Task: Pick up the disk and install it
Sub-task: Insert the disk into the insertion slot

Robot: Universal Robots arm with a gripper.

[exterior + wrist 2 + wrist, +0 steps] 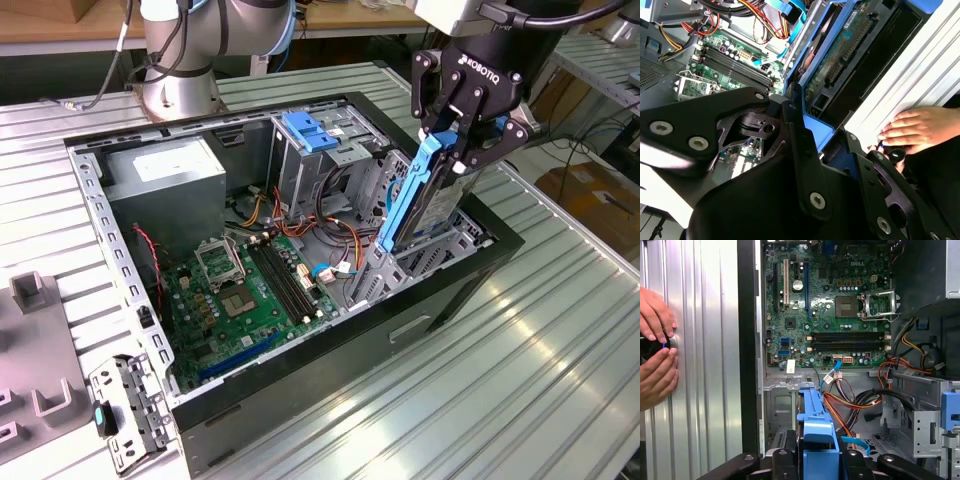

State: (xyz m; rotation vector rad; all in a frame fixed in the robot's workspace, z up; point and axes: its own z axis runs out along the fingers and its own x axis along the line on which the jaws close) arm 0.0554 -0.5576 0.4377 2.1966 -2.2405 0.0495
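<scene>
The disk (pixel 428 205), a dark drive framed by bright blue rails, stands on edge over the drive cage at the end of the open computer case (pixel 300 385) on the exterior view's right. Its lower end dips among the metal cage walls. My gripper (pixel 470 148) is shut on the disk's upper end, coming from above. In the second wrist view the disk's green circuit side (pixel 847 55) faces the camera below my gripper (pixel 822 135). In the first wrist view the blue rail (pixel 817 432) sits between my fingers (pixel 785 462).
A motherboard (pixel 245 290) lies on the case floor, with a power supply (pixel 165 175) and a wide blue latch piece (pixel 305 130) behind it. Orange and red cables (pixel 855 405) run beside the cage. A person's hands (pixel 655 315) rest on the ribbed table (pixel 520 380) beside the case.
</scene>
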